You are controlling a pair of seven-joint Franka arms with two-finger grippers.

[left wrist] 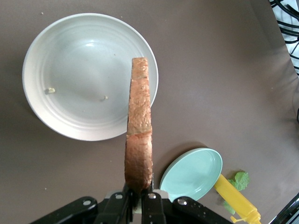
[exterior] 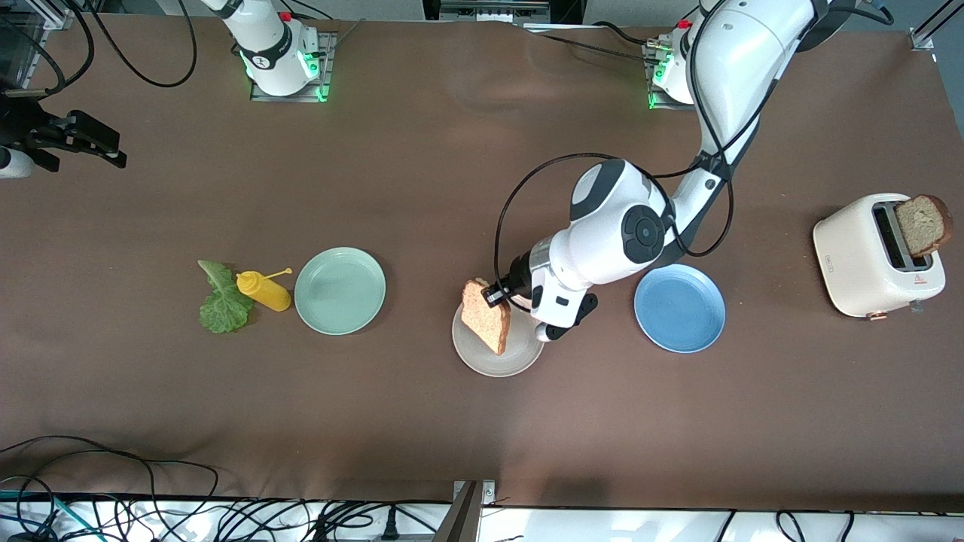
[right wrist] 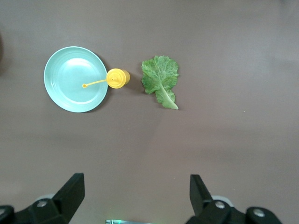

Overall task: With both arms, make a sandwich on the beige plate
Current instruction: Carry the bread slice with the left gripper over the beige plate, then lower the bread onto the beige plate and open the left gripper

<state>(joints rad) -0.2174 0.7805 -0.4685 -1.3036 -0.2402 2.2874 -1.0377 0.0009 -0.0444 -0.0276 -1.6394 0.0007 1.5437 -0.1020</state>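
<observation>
My left gripper (exterior: 500,294) is shut on one edge of a brown bread slice (exterior: 486,316) and holds it upright just over the beige plate (exterior: 521,354). In the left wrist view the slice (left wrist: 139,126) stands edge-on between the fingers (left wrist: 154,205), above the bare plate (left wrist: 70,79). A second slice (exterior: 922,224) sticks out of the toaster (exterior: 866,260). The green lettuce leaf (exterior: 222,301) lies flat on the table toward the right arm's end, also in the right wrist view (right wrist: 161,80). My right gripper (exterior: 90,139) waits open and empty, high over that end (right wrist: 138,189).
A mint-green plate (exterior: 340,290) and a standing yellow squeeze bottle (exterior: 263,290) sit beside the lettuce. A blue plate (exterior: 679,307) lies beside the beige plate, toward the left arm's end. The toaster stands at that end. Cables run along the table's near edge.
</observation>
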